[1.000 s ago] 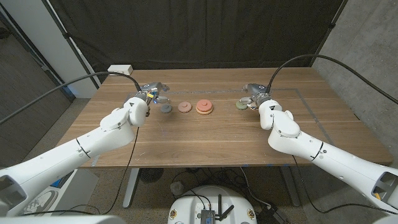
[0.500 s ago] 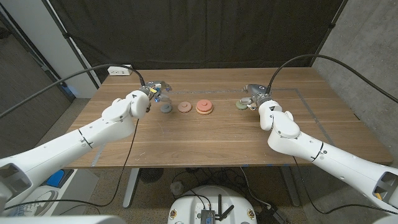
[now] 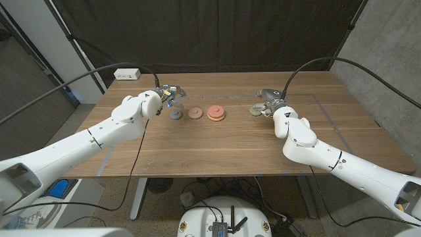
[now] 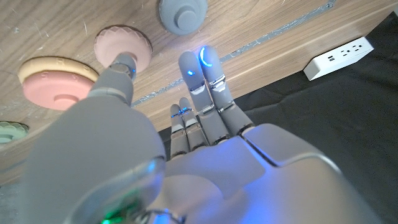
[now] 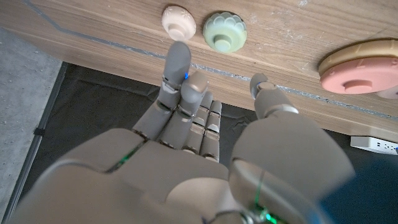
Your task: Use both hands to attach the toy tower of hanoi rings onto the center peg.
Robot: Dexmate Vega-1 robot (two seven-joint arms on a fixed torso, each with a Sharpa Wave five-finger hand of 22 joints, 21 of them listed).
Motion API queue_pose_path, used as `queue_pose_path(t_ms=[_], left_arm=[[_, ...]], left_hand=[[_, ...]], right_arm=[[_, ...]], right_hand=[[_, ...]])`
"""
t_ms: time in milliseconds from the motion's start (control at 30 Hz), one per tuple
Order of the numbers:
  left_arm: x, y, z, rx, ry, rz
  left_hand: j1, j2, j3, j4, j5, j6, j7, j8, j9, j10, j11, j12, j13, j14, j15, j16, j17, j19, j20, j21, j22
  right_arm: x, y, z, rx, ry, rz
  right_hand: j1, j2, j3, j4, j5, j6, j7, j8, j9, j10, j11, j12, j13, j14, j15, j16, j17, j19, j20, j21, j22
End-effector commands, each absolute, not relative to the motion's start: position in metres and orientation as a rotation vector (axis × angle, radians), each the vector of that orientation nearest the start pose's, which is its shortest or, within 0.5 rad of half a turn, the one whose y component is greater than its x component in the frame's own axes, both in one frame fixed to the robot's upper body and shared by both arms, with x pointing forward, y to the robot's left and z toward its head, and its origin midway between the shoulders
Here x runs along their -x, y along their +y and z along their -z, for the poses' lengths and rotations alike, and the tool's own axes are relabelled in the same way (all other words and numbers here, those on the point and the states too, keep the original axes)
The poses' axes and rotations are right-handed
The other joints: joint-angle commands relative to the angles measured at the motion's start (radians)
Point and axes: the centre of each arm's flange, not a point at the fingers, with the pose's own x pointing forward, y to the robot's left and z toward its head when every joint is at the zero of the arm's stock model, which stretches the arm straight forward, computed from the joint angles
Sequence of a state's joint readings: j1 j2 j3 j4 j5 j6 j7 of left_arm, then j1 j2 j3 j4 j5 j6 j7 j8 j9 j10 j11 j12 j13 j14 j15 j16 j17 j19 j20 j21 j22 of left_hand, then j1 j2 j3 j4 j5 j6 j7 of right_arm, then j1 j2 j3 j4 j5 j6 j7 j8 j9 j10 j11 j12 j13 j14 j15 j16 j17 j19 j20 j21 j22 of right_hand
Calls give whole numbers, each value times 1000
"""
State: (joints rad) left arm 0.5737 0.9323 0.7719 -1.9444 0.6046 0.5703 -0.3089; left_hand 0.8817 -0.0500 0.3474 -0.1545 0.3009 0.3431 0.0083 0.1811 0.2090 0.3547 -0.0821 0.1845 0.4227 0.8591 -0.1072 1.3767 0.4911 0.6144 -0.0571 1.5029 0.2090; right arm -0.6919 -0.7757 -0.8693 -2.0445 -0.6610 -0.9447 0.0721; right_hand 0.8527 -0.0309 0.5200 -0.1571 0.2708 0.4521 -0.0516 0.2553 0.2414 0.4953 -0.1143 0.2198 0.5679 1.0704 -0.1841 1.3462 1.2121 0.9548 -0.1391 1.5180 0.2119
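On the table's far middle stands the center peg base (image 3: 216, 114), a yellow disc with a salmon ring on it, also in the left wrist view (image 4: 56, 84) and right wrist view (image 5: 364, 65). A pink ring (image 3: 195, 113) (image 4: 123, 45) and a grey ring (image 3: 175, 114) (image 4: 182, 12) lie left of it. My left hand (image 3: 164, 95) (image 4: 199, 112) hovers just behind the grey ring, fingers apart, holding nothing. A green ring (image 3: 254, 112) (image 5: 224, 32) lies right of the base, with a cream ring (image 5: 178, 18) beside it. My right hand (image 3: 270, 102) (image 5: 186, 106) is close by the green ring, fingers extended and empty.
A white power strip (image 3: 126, 74) (image 4: 339, 55) lies at the table's far left corner. A taped outline (image 3: 329, 105) marks the wood on the right. Black curtain hangs behind the table. The near half of the tabletop (image 3: 217, 148) is bare wood.
My left arm has swung inward and its hand has moved a little farther back and right, closer to the grey ring. The right hand and the rings have not moved.
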Motion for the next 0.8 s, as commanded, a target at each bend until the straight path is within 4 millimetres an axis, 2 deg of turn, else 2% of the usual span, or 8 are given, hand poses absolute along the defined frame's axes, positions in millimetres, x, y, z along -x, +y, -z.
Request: queue_pose_path(t_ms=[33, 800], left_arm=[[-604, 226, -75, -1678, -292, 28], [-624, 204, -67, -1788, -310, 83]], left_hand=[[-11, 1, -8, 2, -6, -20, 5, -3, 1, -16, 6, -2, -1, 4, -110, 5, 2, -4, -120, 6, -2], [-21, -12, -23, 1, -17, -36, -1, 5, -4, -33, 3, 5, -11, 1, -110, 10, -2, -2, -125, 9, -8]], right_arm=[[-564, -186, -8, 1431, -299, 252], [-564, -185, -8, 1432, -279, 254]], right_hand=[[-9, 9, 4, 6, 11, 5, 1, 1, 2, 11, -3, 3, 5, 10, -35, -2, 4, 11, -78, 4, 2], [-23, 12, 7, 7, 17, 12, -4, -1, 2, 15, -3, 1, 7, 12, -35, 0, 8, 11, -79, 3, 1]])
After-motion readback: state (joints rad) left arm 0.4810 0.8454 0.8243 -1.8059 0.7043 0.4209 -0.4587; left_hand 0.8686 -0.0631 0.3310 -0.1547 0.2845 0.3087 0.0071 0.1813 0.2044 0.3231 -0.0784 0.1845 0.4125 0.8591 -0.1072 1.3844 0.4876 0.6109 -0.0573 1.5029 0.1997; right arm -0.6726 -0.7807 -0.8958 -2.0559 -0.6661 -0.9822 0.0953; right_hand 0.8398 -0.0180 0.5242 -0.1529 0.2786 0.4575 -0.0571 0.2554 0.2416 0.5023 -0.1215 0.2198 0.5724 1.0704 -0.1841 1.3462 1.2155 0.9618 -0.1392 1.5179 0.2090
